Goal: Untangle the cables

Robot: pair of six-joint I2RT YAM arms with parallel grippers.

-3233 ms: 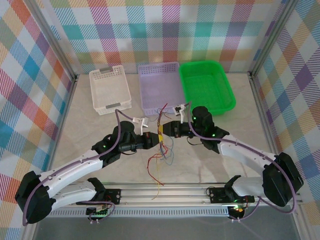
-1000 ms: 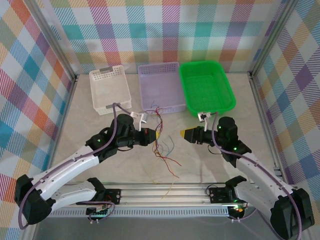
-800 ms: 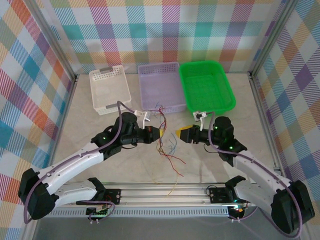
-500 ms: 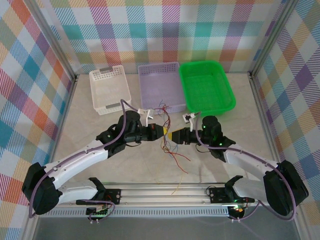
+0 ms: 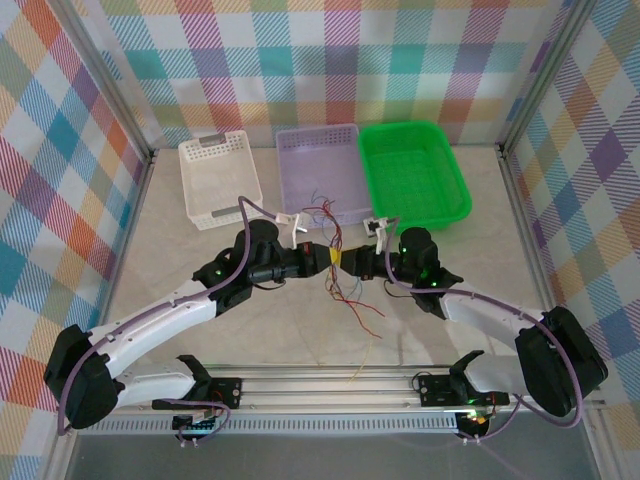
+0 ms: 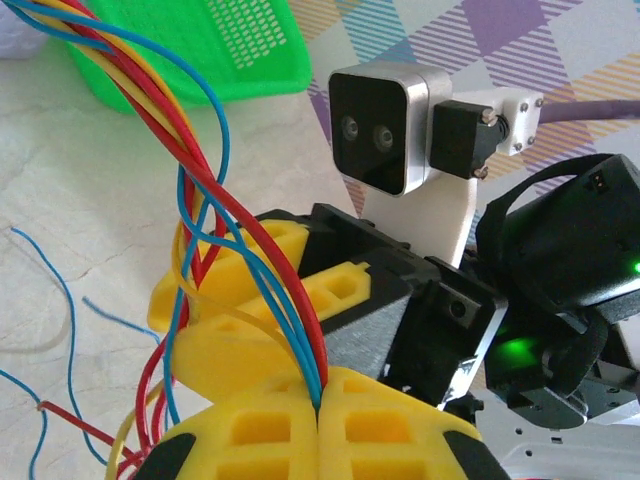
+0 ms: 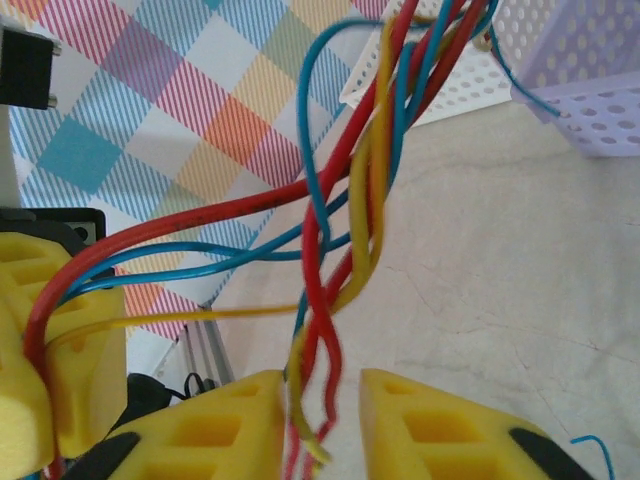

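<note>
- The cables [image 6: 290, 320], blue, red and orange-yellow, are not yet separated. One twisted bundle is held up between the grippers, near the purple basket [image 5: 318, 175], with ends trailing on the table [image 5: 480, 260].
- The left gripper [image 6: 320, 400] is clamped on the bundle. The right gripper [image 7: 318, 400] is parted, and strands hang ungripped between its fingers.
- Three baskets are counted: purple, a white basket [image 5: 218, 180] and a green basket [image 5: 415, 170]. The strands cannot be counted.

A white basket [image 5: 218, 178], a purple basket [image 5: 318, 172] and a green basket [image 5: 414, 172] wall off the table's [image 5: 480, 250] far edge. Mid-table, the left gripper [image 5: 328, 259] and right gripper [image 5: 350, 263] meet nose to nose, the cables [image 5: 340, 290] tangled between them and trailing toward the near edge. Bare tabletop lies open toward both side edges.
</note>
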